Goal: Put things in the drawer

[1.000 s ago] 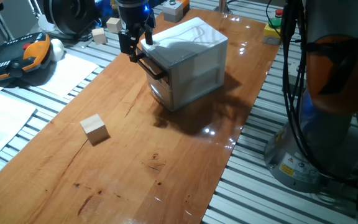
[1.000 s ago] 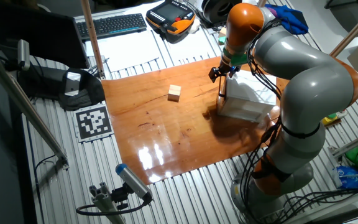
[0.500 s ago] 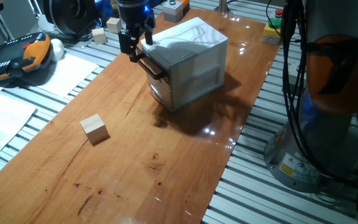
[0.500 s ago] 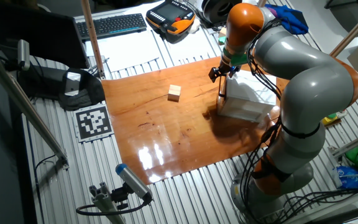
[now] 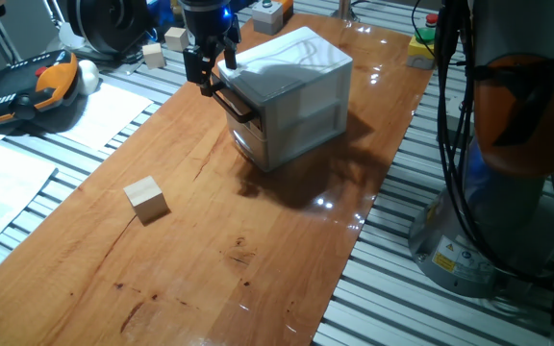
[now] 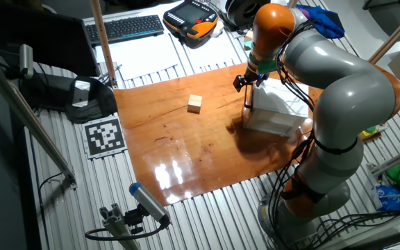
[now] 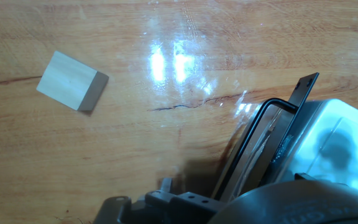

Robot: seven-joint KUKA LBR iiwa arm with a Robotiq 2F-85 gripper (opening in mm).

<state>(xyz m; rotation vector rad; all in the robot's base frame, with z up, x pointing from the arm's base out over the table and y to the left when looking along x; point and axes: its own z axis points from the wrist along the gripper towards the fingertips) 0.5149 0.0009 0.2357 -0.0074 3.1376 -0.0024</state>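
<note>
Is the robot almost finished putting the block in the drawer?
Not yet. Nothing looks done: the wooden cube sits alone on the table, far from the white cabinet. Right now the tool is at the upper drawer's black handle; its jaws are open, not gripping it. Left to do: open the drawer, fetch the cube, drop it in.

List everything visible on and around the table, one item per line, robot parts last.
Wooden cube: one, pale tan, lying alone on the table, well apart from the cabinet.
Cabinet: one, white, at the table's far end.
Upper drawer handle: one, black bar, on the cabinet front.
Table: one, glossy brown wood.
Teach pendant: one, orange and black, off the table's edge.
Spare cubes: two, pale wood, behind the table.
Keyboard: one, black, on the bench.
Marker tag: one, black and white, beside the table.
Arm: one, grey and orange.
Gripper: one, black, jaws at the handle.
</note>
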